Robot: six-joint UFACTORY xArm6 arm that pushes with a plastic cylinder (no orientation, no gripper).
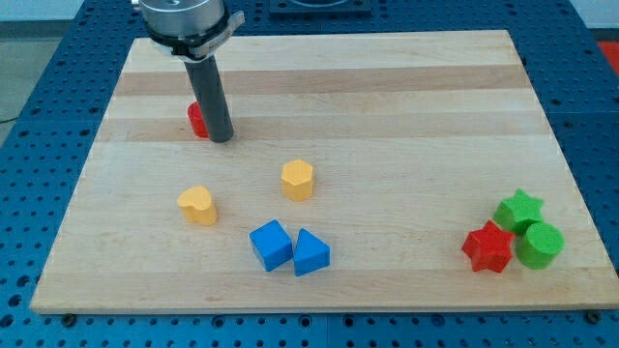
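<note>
Red block (pixel 196 119): small red piece, mostly hidden behind the rod, so its shape cannot be made out; it sits near the board's top-left corner, a little in from the left edge.
Handling, as a judgement: it looks like a light, rigid little block that should slide readily on the smooth wood; with no claw here, contact can only be a push against a side face, and an off-centre push would likely turn it.
My tip (pixel 221 139): resting on the board just to the view's right of the red block, touching it or nearly so; the rod hides the gap, so I cannot tell which.
Claw state: there is none to release or clench, only a straight dark rod that grasps nothing.
Nearby blocks: yellow hexagonal block (pixel 298 180) and yellow heart-like block (pixel 197 205) lie toward the board's middle, well apart from the tip.
Bottom edge, centre: blue cube (pixel 271 245) and blue triangular block (pixel 309 252), touching.
Bottom-right corner: red star (pixel 487 248), green star (pixel 519 210) and green cylinder (pixel 540 245), clustered together.
Board (pixel 406 97): pale wooden, on a blue perforated table (pixel 58 77).
</note>
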